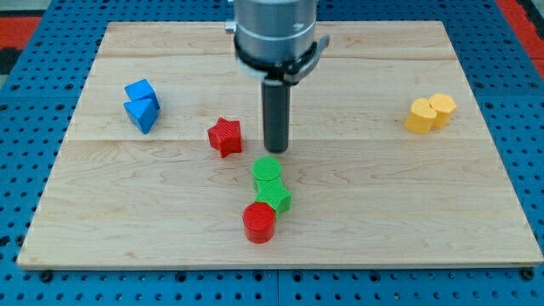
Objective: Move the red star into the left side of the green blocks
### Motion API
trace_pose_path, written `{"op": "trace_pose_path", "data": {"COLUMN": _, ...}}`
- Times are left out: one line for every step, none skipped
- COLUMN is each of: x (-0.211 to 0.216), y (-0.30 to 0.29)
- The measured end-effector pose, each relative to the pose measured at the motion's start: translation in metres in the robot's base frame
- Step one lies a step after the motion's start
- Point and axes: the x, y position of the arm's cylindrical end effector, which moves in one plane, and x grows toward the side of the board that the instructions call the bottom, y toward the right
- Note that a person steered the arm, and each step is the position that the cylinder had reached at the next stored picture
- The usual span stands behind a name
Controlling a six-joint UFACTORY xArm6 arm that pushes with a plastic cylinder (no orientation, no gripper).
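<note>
You are looking at my tip [275, 150] standing on the board [476, 229], to the right of the red star [224, 137] and just above the green blocks [270, 183]. There is no claw on this arm, only the rod, so nothing is opening or closing.

The risk, I think, is coming from this position. The tip is sitting on the wrong side of the star: a push from here is sending it to the view's left, away from the greens. You are needing to go around it first. The tip is also very near the upper green block, so a careless path is knocking the pair apart or shifting the red cylinder [259, 223] that is touching them below.

The star is lying flat, up and left of the greens, apart from them. It is small, with short points, so an off-centre push is probably turning it instead of sliding it straight.
</note>
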Motion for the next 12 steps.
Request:
{"op": "trace_pose_path", "data": {"x": -0.063, "y": -0.018}}
{"op": "trace_pose_path", "data": {"x": -0.058, "y": -0.073}}
{"op": "trace_pose_path", "data": {"x": -0.031, "y": -0.109}}
{"op": "trace_pose_path", "data": {"x": -0.029, "y": -0.143}}
{"op": "trace_pose_path", "data": {"x": 0.033, "y": -0.088}}
{"op": "trace_pose_path", "data": {"x": 0.029, "y": -0.041}}
{"op": "trace_pose_path", "data": {"x": -0.03, "y": -0.048}}
{"op": "trace_pose_path", "data": {"x": -0.057, "y": -0.007}}
{"op": "trace_pose_path", "data": {"x": -0.103, "y": 0.038}}
{"op": "trace_pose_path", "data": {"x": -0.14, "y": 0.013}}
{"op": "trace_pose_path", "data": {"x": -0.143, "y": 0.01}}
{"op": "trace_pose_path", "data": {"x": -0.156, "y": 0.004}}
